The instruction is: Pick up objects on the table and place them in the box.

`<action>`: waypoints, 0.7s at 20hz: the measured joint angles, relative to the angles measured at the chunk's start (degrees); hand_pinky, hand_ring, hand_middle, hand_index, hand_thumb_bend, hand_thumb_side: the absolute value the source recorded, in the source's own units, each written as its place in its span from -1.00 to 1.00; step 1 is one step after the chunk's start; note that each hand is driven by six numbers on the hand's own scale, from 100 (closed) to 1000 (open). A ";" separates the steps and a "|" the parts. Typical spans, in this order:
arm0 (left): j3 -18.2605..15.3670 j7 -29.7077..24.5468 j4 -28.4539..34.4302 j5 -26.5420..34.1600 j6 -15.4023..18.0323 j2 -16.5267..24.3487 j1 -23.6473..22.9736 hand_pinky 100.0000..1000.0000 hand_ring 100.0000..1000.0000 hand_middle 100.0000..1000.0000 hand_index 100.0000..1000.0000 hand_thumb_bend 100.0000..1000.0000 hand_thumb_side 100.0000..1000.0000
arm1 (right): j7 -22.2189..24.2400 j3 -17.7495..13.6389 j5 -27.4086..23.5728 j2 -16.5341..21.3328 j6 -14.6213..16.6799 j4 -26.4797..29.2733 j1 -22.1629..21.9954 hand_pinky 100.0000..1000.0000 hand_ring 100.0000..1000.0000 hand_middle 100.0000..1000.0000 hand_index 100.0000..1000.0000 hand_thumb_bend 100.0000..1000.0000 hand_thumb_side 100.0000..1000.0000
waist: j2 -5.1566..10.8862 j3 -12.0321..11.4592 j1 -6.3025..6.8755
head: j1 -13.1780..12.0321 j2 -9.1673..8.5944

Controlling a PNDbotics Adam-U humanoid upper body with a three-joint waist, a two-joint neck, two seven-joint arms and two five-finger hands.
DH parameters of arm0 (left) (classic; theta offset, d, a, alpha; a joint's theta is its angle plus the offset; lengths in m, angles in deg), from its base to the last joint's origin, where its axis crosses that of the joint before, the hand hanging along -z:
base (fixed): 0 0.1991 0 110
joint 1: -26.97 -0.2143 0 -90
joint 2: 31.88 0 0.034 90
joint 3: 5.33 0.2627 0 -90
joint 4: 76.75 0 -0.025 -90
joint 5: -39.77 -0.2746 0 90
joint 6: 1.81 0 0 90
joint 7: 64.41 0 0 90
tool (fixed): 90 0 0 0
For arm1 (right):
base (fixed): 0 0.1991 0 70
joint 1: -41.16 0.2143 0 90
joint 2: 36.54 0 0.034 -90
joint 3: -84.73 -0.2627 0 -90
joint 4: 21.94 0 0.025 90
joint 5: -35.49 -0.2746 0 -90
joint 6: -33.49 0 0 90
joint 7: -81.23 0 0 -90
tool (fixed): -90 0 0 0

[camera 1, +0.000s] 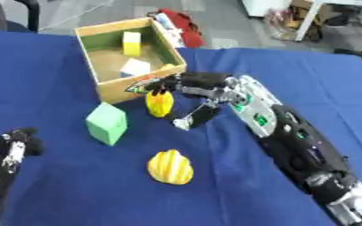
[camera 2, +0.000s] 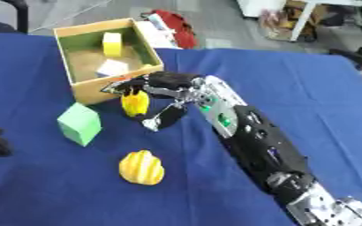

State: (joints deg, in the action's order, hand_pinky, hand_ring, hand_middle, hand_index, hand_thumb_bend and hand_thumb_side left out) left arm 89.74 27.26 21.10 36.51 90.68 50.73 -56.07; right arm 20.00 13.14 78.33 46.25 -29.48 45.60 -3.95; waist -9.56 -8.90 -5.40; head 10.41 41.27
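A wooden box (camera 1: 130, 90) with a green lining stands at the back left of the blue table (camera 1: 76, 185). Inside it lie a yellow block (camera 1: 131, 43) and a white block (camera 1: 134, 67). Just in front of the box stands a small yellow upright object (camera 1: 159, 104). My right hand (camera 1: 196, 84) reaches in from the right, its fingers (camera 1: 157, 86) spread over the object's top and its thumb (camera 1: 193, 115) hanging apart to the right. A green cube (camera 1: 107, 123) sits to the left. A yellow striped rounded object (camera 1: 170, 167) lies nearer me. My left hand (camera 1: 14, 143) rests at the lower left.
My right forearm (camera 1: 284, 132) crosses the table's right half diagonally. Red and white items (camera 1: 182, 27) lie on the floor beyond the far table edge, behind the box. White table legs (camera 1: 307, 20) stand at the far right.
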 measured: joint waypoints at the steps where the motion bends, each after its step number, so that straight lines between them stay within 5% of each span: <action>1: 0.00 0.00 0.00 0.00 0.00 -0.01 0.00 0.19 0.02 -0.04 0.38 -1.00 0.41 | -0.46 -0.01 1.17 -0.81 0.24 -1.55 0.34 0.56 0.64 0.64 1.00 -1.00 -0.54 | 0.00 -0.01 0.00 | 0.05 0.00; 3: 0.00 0.00 0.00 0.00 0.00 -0.02 0.00 0.19 0.02 -0.04 0.38 -1.00 0.41 | -1.84 -0.13 4.06 -2.13 0.66 -4.17 1.16 0.60 0.68 0.70 1.00 -1.00 -0.77 | 0.00 -0.01 0.00 | 0.11 0.00; 9: -0.01 0.03 0.00 0.00 -0.01 -0.03 -0.03 0.19 0.02 -0.04 0.38 -1.00 0.41 | -11.92 -2.30 14.78 -3.55 0.93 -6.05 1.95 0.60 0.68 0.70 1.00 -1.00 -0.78 | 0.00 -0.08 0.00 | 0.15 0.00; 14: -0.01 0.17 0.00 0.00 -0.01 -0.03 -0.33 0.19 0.02 -0.04 0.38 -1.00 0.41 | -15.63 -3.96 14.37 -3.19 0.78 -3.72 1.91 0.58 0.66 0.68 1.00 -1.00 -0.78 | 0.00 0.19 0.00 | 0.07 0.02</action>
State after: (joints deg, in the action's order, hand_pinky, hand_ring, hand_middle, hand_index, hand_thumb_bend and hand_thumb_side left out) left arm 89.72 27.43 21.10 36.52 90.68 50.70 -56.41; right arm 4.37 9.17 92.71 43.07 -28.70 41.87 -2.04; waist -9.56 -8.71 -5.40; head 10.48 41.30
